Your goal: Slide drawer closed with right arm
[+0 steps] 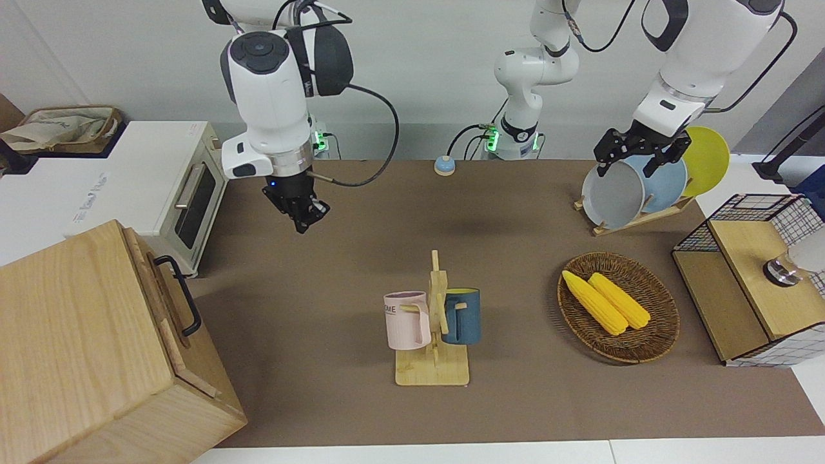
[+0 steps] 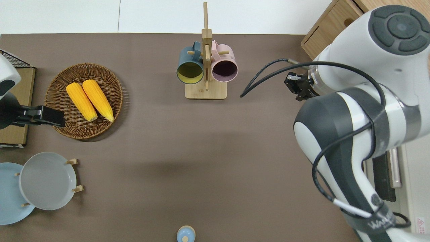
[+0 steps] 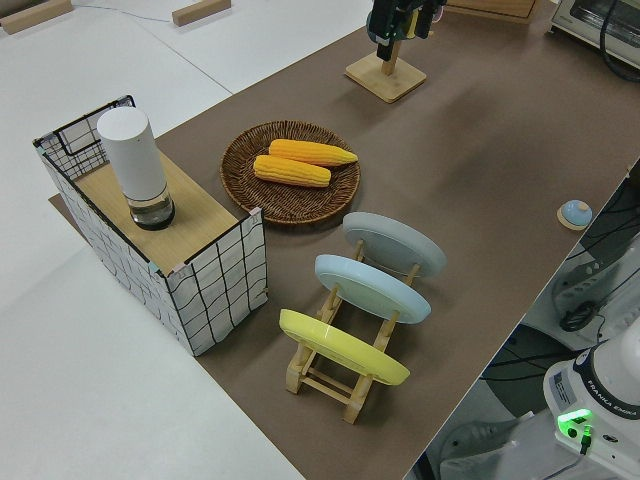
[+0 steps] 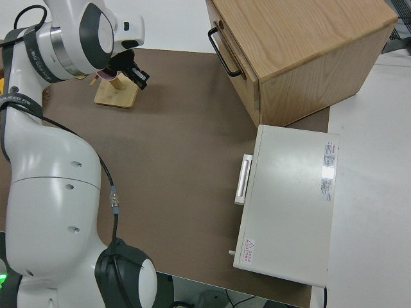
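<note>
2 corn cobs (image 1: 606, 301), 2 mugs (image 1: 407, 320), 3 plates (image 3: 372, 287), 1 basket (image 1: 657, 338), 1 toaster oven (image 1: 155, 187), 1 cabinet (image 1: 84, 348)

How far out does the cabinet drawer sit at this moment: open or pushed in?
Nearly shut: the drawer front panel stands only slightly proud of the cabinet, with a thin gap showing. The right tool is apart from its handle.
</note>
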Action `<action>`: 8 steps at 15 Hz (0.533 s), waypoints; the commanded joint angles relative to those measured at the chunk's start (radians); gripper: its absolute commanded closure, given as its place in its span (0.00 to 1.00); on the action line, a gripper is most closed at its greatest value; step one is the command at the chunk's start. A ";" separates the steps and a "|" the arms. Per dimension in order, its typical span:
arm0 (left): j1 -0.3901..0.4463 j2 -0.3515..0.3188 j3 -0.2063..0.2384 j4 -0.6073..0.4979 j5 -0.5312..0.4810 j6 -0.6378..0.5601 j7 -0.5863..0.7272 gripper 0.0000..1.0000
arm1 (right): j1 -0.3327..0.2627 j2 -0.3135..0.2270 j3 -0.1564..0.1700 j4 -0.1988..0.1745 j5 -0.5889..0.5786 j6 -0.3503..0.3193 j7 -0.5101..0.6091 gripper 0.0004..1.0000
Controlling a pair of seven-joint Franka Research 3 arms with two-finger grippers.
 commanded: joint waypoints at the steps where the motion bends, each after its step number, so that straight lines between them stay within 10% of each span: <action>1: -0.007 -0.004 0.000 0.009 0.018 -0.018 -0.010 0.01 | 0.015 -0.144 -0.002 -0.123 0.002 -0.025 -0.130 1.00; 8: -0.007 -0.004 0.000 0.009 0.018 -0.018 -0.010 0.01 | -0.091 -0.324 -0.002 -0.194 0.087 -0.158 -0.524 1.00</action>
